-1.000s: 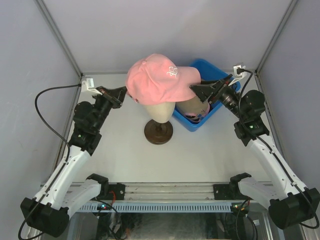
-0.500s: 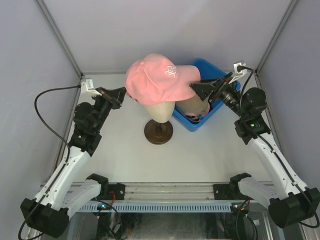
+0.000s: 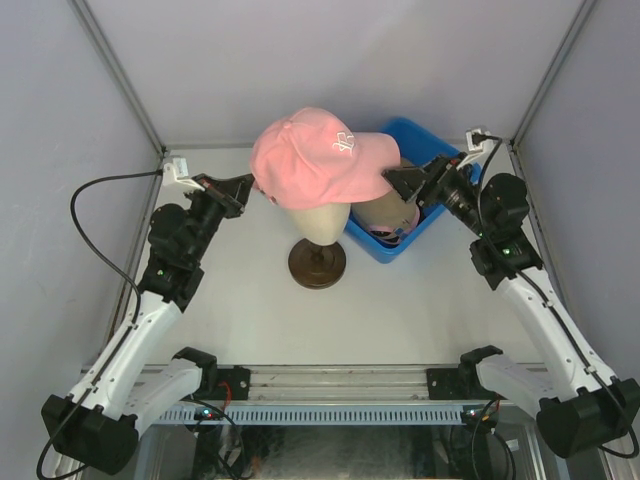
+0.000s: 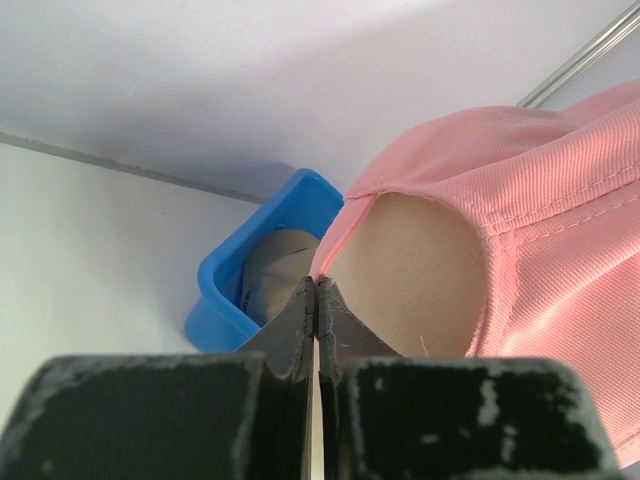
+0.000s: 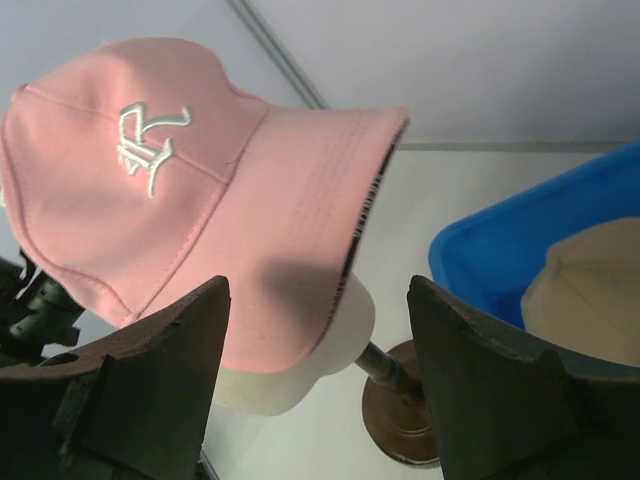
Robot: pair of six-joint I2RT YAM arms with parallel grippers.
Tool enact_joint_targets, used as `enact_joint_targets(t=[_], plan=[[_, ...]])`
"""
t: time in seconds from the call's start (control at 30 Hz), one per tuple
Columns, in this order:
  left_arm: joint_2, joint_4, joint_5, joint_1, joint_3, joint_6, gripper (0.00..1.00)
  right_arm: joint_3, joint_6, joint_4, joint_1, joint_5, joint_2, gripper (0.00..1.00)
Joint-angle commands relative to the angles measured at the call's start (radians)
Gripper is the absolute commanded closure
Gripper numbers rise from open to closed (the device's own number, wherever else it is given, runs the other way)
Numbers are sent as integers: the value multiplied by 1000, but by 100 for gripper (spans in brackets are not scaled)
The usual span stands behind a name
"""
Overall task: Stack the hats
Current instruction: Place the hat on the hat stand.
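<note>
A pink cap (image 3: 320, 160) with a white logo sits on the beige mannequin head (image 3: 322, 222), brim pointing right. It also shows in the right wrist view (image 5: 190, 190) and the left wrist view (image 4: 540, 210). My left gripper (image 3: 250, 186) is shut on the pink cap's rear edge (image 4: 330, 262). My right gripper (image 3: 392, 181) is open, its fingers (image 5: 160, 380) apart just off the brim's right side, holding nothing. A tan cap (image 3: 392, 212) lies in the blue bin (image 3: 440, 212), seen also in the right wrist view (image 5: 590, 290). The black caps are out of view.
The mannequin head stands on a round brown base (image 3: 318, 264) at the table's middle back. The blue bin sits at the back right against the wall corner. Grey walls and frame posts close in left, right and behind.
The pink cap has not shifted on the head. My right gripper has drawn a little back and down from the brim. The left arm holds still.
</note>
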Motion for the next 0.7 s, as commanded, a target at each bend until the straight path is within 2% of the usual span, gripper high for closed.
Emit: enact_joint_targets(t=[0.0, 0.03, 0.07, 0.13, 0.17, 0.23, 0.27, 0.33, 0.43, 0.5, 0.57, 0.67], plan=[[-7, 0, -11, 4, 14, 10, 100, 43, 11, -118, -17, 144, -78, 28], [-7, 0, -13, 4, 16, 11, 100, 43, 105, -150, -18, 179, -94, 11], [-9, 0, -13, 4, 18, 12, 100, 44, 107, -176, -20, 212, -109, 9], [-6, -2, -15, 4, 19, 13, 100, 47, 68, -230, -25, 260, -133, 15], [-5, 0, -14, 5, 20, 13, 100, 51, 59, -249, -28, 271, -141, 27], [0, 0, -12, 4, 20, 12, 100, 52, 53, -264, -35, 279, -152, 95], [1, 0, -12, 4, 20, 10, 100, 52, 54, -269, -35, 280, -156, 100], [2, 3, -12, 4, 18, 8, 100, 52, 60, -265, -36, 266, -157, 100], [3, 4, -10, 4, 18, 8, 100, 40, 92, -215, -35, 195, -148, 56], [2, 3, -9, 4, 20, 8, 100, 31, 123, -165, -37, 145, -130, 35], [2, 0, -7, 3, 25, 10, 100, 30, 151, -125, -37, 103, -104, 23], [2, -5, -7, 4, 28, 10, 100, 25, 176, -56, -36, 49, -70, 20]])
